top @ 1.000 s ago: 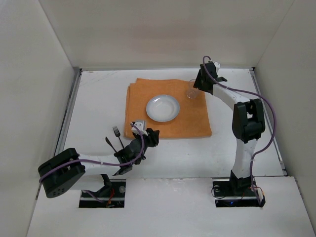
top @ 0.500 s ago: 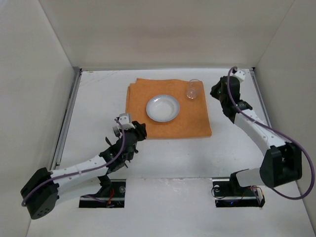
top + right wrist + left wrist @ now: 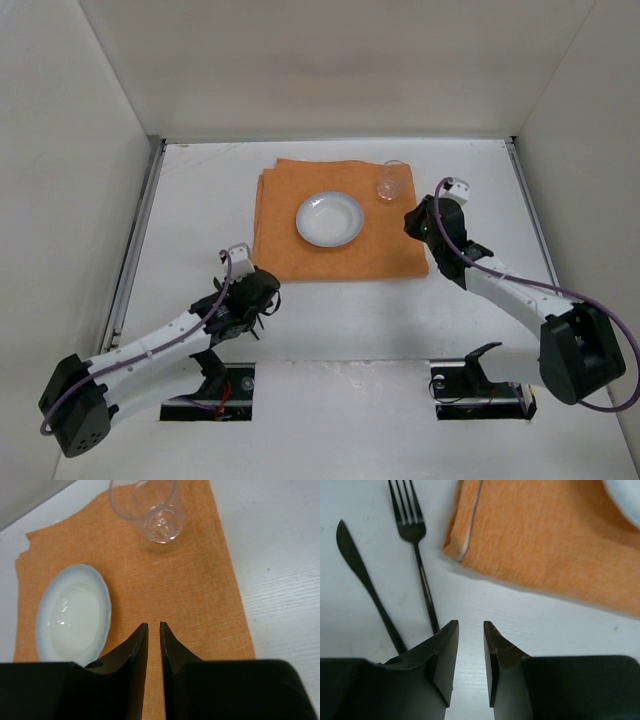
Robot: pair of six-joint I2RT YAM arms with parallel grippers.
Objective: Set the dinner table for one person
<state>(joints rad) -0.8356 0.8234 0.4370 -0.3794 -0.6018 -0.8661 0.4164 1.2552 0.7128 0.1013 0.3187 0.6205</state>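
The white dinner table [image 3: 200, 200] carries an orange placemat [image 3: 385, 240] with a white plate [image 3: 330, 219] and a clear glass [image 3: 392, 181] on it. In the left wrist view a black fork [image 3: 415, 555] and black knife [image 3: 362, 580] lie side by side left of the placemat [image 3: 545, 545]. My left gripper [image 3: 262, 298] hovers just right of the fork's handle end, jaws a little apart with only bare table between them [image 3: 470, 625]. My right gripper [image 3: 413, 223] hangs over the placemat's right part [image 3: 200, 580], shut and empty [image 3: 154, 625], short of the glass [image 3: 150, 510] and right of the plate [image 3: 75, 612].
White walls close in the table on the left, back and right, with metal strips [image 3: 135, 240] along the side edges. Both arm bases sit at the near edge. My left arm covers the fork and knife in the top view.
My right gripper let go of the glass, pulled back toward the near side of the placemat and closed. My left gripper swung left from the placemat's front edge to the cutlery, its jaws narrowing.
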